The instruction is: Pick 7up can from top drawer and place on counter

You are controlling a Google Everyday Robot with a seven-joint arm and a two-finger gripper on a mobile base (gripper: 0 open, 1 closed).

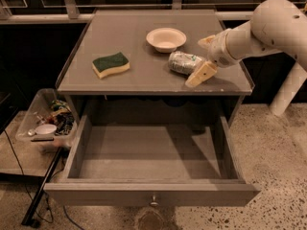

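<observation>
The 7up can (pixel 183 63) lies on its side on the counter (pixel 124 42), right of centre, just in front of the white bowl. My gripper (pixel 204 57) is at the can's right end, low over the counter. Its fingers are spread apart, with the near fingertip (pixel 200 74) in front of the can and the far one behind it. The can's right end sits between them, and neither finger clearly presses on it. The top drawer (pixel 148 150) is pulled fully out below the counter, and nothing shows inside it.
A white bowl (pixel 166 39) stands at the counter's back middle. A green and yellow sponge (pixel 111 64) lies at the left. A clear bin of clutter (pixel 47 121) stands on the floor left of the drawer. My white arm (pixel 268 30) comes in from the right.
</observation>
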